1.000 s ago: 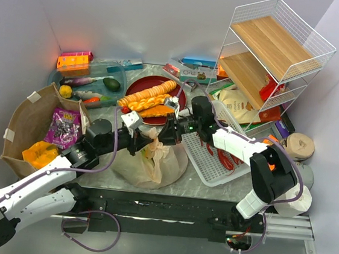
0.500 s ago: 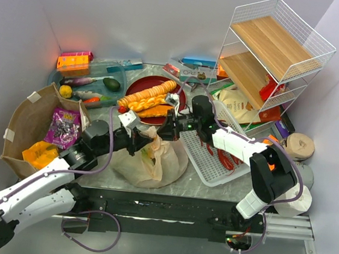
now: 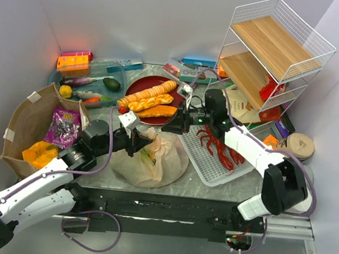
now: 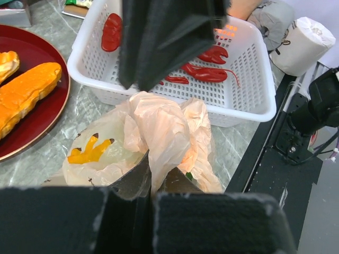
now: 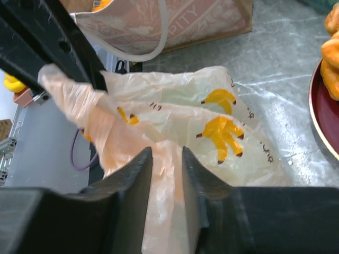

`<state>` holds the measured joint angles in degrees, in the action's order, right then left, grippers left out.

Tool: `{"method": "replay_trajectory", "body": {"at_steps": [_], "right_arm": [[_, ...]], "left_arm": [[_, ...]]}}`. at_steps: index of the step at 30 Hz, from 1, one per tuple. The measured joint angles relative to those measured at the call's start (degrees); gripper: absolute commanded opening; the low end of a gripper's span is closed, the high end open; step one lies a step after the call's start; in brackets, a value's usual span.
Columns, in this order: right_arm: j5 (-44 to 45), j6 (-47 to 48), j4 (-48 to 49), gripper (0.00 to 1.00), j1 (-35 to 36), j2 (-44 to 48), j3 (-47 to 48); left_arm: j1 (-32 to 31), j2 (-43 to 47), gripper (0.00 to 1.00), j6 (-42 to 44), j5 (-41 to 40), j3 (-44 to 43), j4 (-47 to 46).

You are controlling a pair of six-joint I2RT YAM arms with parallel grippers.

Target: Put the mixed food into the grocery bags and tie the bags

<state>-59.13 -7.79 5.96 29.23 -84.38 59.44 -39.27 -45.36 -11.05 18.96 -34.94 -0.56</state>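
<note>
The tan plastic bag with orange banana marks lies at the table's front centre. Something green shows inside it. My left gripper is shut on a bunched handle of the plastic bag, the plastic pinched between its fingers. My right gripper faces it from the right. Its jaws stand a little apart, with nothing between them. The brown paper bag stands open at the left, holding a purple packet and an orange packet.
A white slotted basket with red toy lobsters sits right of the bag. A red plate with bread is behind it. A clear tub of vegetables is at the back left. A wire shelf rack is at the back right.
My right arm has drawn back to the right, away from the left gripper. No plastic stretches between the two grippers. The left gripper has hardly moved.
</note>
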Motion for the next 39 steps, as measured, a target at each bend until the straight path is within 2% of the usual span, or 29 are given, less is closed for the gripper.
{"method": "replay_trajectory", "body": {"at_steps": [5, 10, 18, 23, 28, 33, 36, 39], "right_arm": [[-0.3, 1.7, -3.0, 0.20, 1.6, -6.0, 5.6], [-3.2, 6.6, -10.4, 0.18, 5.0, -12.3, 11.9], [-7.3, 16.4, -23.4, 0.18, 6.4, -11.9, 12.0], [-9.4, 18.3, -25.2, 0.18, 6.4, -9.9, 9.1], [-9.8, 15.0, -18.9, 0.18, 6.5, -9.8, 5.1], [-9.9, 7.0, -6.5, 0.22, 6.8, -9.8, 0.2], [-9.9, 3.7, -0.9, 0.27, 7.3, -9.7, -1.3], [-9.9, 1.1, 3.7, 0.36, 7.6, -8.7, -3.3]], "left_arm": [[0.0, 0.2, 0.01, 0.0, 0.8, 0.0, 0.0], [-0.2, 0.2, 0.01, 0.5, 0.6, 0.0, 0.0], [-0.4, 0.5, 0.01, 0.9, -2.1, -0.1, 1.5], [-0.6, 0.5, 0.01, 0.9, -2.4, -0.1, 1.9], [-0.7, 0.5, 0.01, 0.7, -2.1, -0.1, 1.6], [-0.9, 0.5, 0.01, 0.4, -2.3, 0.0, 0.5], [-1.1, 0.5, 0.01, -0.1, -2.8, 0.1, -0.1], [-1.5, 0.5, 0.01, -0.5, -3.5, 0.2, -0.8]]}}
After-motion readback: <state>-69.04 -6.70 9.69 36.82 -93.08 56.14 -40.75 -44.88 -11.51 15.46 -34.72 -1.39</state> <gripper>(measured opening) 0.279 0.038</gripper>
